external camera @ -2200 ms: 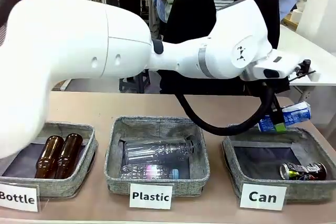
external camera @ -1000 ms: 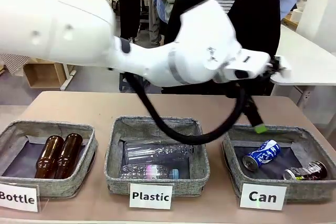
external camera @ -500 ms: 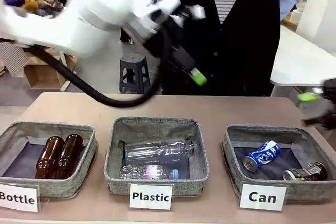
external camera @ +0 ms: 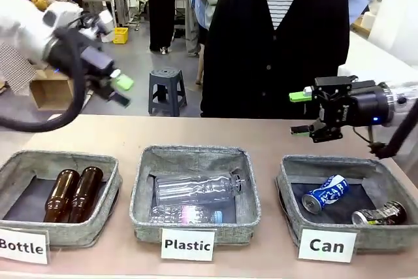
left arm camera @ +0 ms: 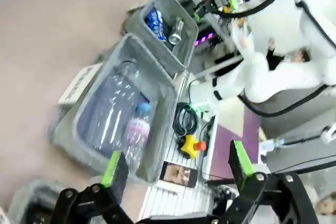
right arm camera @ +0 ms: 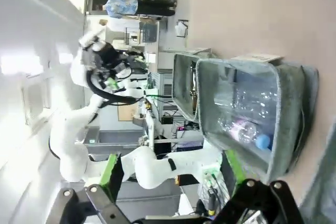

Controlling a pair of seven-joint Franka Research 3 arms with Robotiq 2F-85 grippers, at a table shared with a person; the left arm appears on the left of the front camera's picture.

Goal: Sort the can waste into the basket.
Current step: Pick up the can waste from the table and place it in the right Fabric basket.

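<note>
We see both cans in the basket. Our left gripper and right gripper gape empty; swinging arms might bump.

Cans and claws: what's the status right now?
Left gripper open, empty, raised. Right gripper open, empty. Both cans in Can basket. Nothing in the way.

Front camera looks down across the surface toward the person. Both wrist cameras, rolled sideways and well above it, share the plastic basket.
</note>
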